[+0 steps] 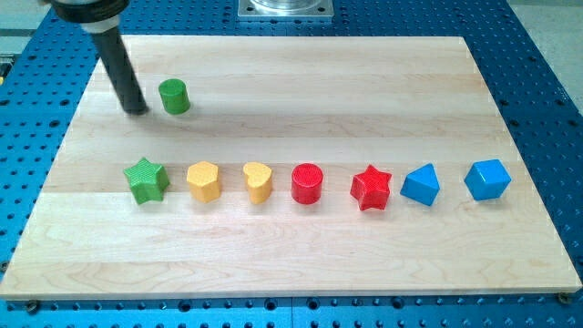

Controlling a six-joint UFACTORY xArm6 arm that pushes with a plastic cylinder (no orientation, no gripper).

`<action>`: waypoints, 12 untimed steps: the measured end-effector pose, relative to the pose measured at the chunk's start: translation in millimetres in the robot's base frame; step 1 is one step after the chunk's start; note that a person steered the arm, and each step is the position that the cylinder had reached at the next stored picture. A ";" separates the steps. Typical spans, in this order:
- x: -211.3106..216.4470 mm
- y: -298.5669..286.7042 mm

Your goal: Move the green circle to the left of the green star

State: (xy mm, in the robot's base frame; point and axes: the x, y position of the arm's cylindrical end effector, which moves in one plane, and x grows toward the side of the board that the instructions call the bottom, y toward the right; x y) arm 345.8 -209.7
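Observation:
The green circle (pixel 174 96) stands on the wooden board near the view's top left. The green star (pixel 147 179) lies below it, at the left end of a row of blocks. My tip (pixel 137 108) rests on the board just left of the green circle, a small gap apart, and above the green star. The dark rod rises from the tip toward the view's top left corner.
Right of the green star runs a row: a yellow pentagon-like block (pixel 204 180), a yellow heart (pixel 259 181), a red circle (pixel 308 183), a red star (pixel 372 188), a blue triangle (pixel 421 185) and a blue cube (pixel 487 179). The board's left edge (pixel 56 169) is near.

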 end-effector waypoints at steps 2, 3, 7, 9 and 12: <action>-24.8 38.1; -17.7 62.6; 29.0 63.7; 42.0 32.9; 64.9 8.3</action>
State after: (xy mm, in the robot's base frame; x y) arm 410.6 -201.4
